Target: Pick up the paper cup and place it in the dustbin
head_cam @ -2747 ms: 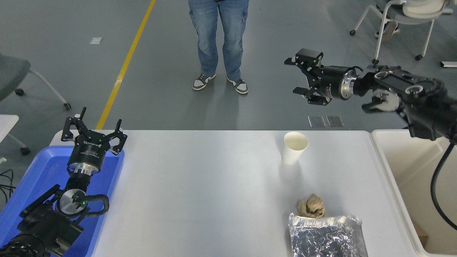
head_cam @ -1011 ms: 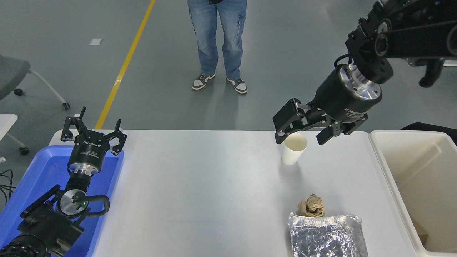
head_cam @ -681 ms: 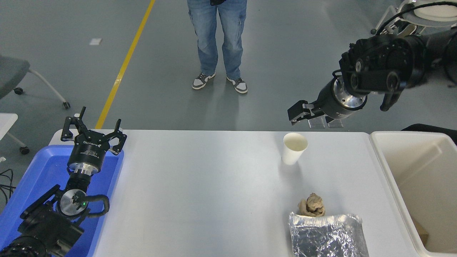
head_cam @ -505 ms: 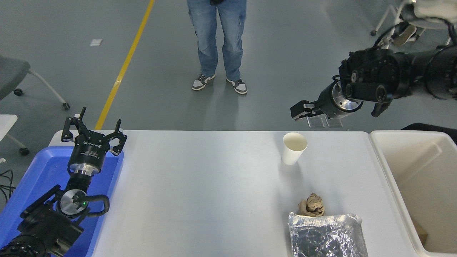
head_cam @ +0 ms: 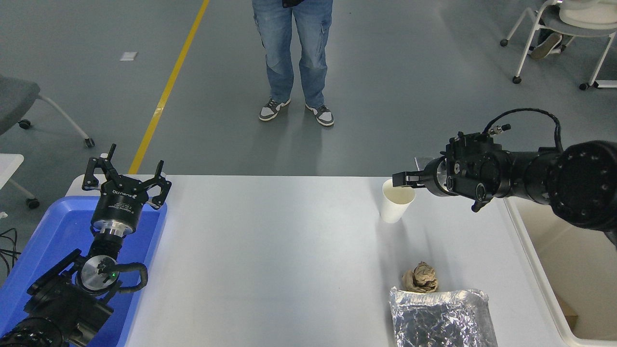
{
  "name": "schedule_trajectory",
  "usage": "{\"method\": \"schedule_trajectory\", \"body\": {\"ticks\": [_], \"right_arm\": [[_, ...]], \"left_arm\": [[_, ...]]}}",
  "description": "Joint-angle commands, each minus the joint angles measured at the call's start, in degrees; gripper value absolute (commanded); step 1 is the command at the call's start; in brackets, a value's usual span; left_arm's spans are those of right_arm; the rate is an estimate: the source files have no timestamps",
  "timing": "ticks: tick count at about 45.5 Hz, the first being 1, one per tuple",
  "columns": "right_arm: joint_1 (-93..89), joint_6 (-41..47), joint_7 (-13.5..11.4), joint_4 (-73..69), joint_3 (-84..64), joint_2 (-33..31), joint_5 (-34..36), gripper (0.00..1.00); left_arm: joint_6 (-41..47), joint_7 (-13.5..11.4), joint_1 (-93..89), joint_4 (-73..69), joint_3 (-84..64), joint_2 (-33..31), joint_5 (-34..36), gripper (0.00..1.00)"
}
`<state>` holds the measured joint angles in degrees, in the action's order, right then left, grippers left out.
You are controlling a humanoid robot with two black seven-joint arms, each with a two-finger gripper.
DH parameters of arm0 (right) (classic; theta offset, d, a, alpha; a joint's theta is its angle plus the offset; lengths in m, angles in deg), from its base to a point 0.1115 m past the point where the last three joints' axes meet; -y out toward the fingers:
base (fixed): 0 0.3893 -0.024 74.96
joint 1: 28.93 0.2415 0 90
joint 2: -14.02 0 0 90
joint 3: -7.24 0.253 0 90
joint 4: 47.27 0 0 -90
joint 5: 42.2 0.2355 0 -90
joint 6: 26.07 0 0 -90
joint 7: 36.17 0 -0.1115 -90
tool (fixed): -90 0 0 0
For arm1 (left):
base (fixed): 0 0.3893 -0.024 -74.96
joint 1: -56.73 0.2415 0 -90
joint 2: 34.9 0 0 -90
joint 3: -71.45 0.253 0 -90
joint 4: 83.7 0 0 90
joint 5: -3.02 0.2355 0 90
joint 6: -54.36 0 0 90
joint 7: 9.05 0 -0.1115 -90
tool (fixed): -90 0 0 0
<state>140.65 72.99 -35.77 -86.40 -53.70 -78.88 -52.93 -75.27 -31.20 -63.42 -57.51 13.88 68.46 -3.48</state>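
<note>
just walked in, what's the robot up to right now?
The right gripper is reaching down at a slant at the rim of the paper cup, which stands upright on the table. The cup is not lifted yet, and whether the fingers have closed on it is unclear. The dustbin waits at the table's right end. The left gripper is parked open over the blue tray. A person stands beyond the table.

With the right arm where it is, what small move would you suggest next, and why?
Probably ease the right pincer a little lower so it straddles the paper cup wall before closing. It sits at the cup's rim level, coming in from the right, and the cup stands upright on the table, not visibly gripped. Whether the pincer is open is unclear.
</note>
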Motion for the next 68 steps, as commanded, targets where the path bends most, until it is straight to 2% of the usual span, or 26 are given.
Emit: {"method": "schedule_trajectory", "body": {"ticks": [1, 6, 11, 16, 17, 19, 39, 48, 56, 62, 68], "right_arm": [[-5.92, -0.53, -0.32, 4.58, 3.02, 2.02, -0.96, 0.64], [-7.25, -1.14, -0.32, 5.91, 3.03, 2.28, -1.05, 0.47], [-7.51, -1.23, -0.41, 6.61, 3.2, 2.28, -1.05, 0.41], [-7.95, -1.15, -1.19, 7.05, 4.26, 2.28, -1.05, 0.26], [-7.95, -1.15, -1.46, 7.14, 4.26, 2.28, -1.05, 0.19], [-7.95, -1.15, -1.63, 7.14, 4.26, 2.28, -1.05, 0.0], [-5.05, -0.09, -1.64, 6.17, 4.08, 2.28, -0.79, 0.0], [2.41, 2.71, -1.46, 0.03, 2.94, 1.32, -0.87, 0.0], [18.83, 10.71, -1.11, -14.99, -1.01, -5.18, -1.4, 0.0], [32.46, 20.28, -0.58, -26.6, -1.11, -10.72, -4.13, 0.0], [42.66, 29.42, 0.12, -31.97, -0.84, -13.62, -4.3, 0.0]], "left_arm": [[-0.01, 0.0, 0.0, 0.0, 0.0, 0.0, 0.0, 1.0], [-0.01, 0.0, 0.0, 0.0, 0.0, 0.0, 0.0, 1.0], [-0.01, 0.0, 0.0, 0.0, 0.0, 0.0, 0.0, 1.0], [-0.01, 0.0, 0.0, 0.0, 0.0, 0.0, 0.0, 1.0], [-0.01, 0.0, 0.0, 0.0, 0.0, 0.0, 0.0, 1.0], [-0.01, 0.0, 0.0, 0.0, 0.0, 0.0, 0.0, 1.0], [-0.01, 0.0, 0.0, 0.0, 0.0, 0.0, 0.0, 1.0], [-0.01, 0.0, 0.0, 0.0, 0.0, 0.0, 0.0, 1.0], [-0.01, 0.0, 0.0, 0.0, 0.0, 0.0, 0.0, 1.0], [-0.01, 0.0, 0.08, 0.0, 0.0, 0.0, 0.0, 1.0], [-0.01, 0.0, 0.08, 0.0, 0.0, 0.0, 0.0, 1.0]]}}
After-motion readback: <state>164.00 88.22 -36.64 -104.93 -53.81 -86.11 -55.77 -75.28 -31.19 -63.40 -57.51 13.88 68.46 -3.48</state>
